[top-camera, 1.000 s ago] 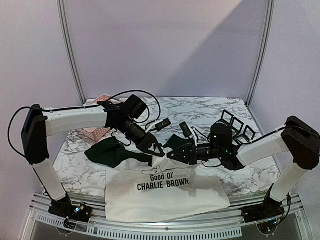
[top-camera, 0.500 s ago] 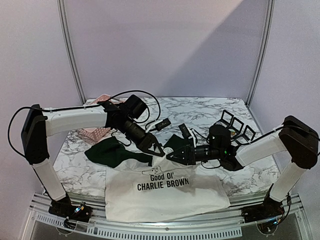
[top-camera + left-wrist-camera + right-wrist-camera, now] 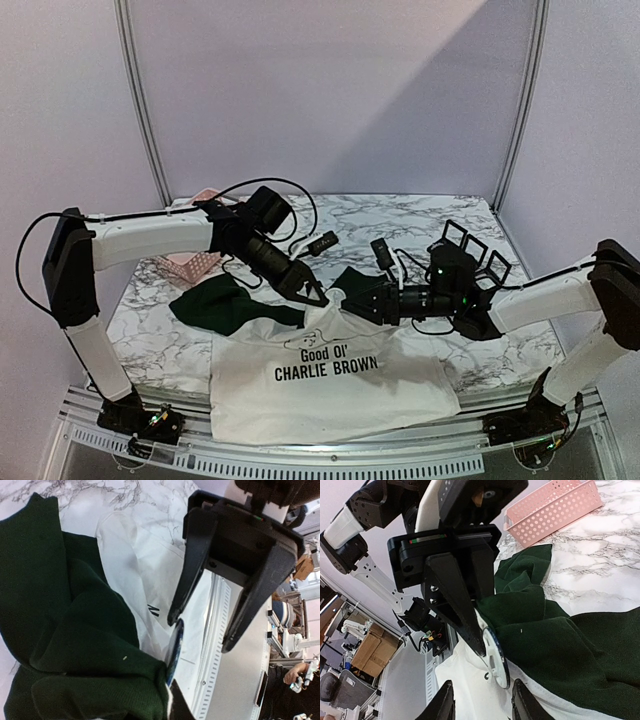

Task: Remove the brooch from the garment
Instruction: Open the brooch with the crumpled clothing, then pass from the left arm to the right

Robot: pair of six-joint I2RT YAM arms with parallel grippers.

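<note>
Brooch point(image 3: 495, 657): round, pale face, standing on edge at the garment point(image 3: 330, 385) neckline. Left hand point(image 3: 479, 647) closed, pinching green cloth just beside it. Right hand point(image 3: 200, 635) open, one fingertip near the rim. Garment spread on marble bench point(image 3: 400, 215), print up. Pink basket point(image 3: 555, 510) behind.

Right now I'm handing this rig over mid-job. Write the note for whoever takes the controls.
Left gripper: shut, tips at the rim of the round white brooch at the top edge of the T-shirt. Whether it pinches brooch or cloth is unclear.
Right gripper: open, empty, facing the brooch from the opposite side.
T-shirt: lying on the marble table, print up.
Done: both arms are at the brooch.
Left: the brooch looks to be on the shirt; free it and lift it clear.
</note>
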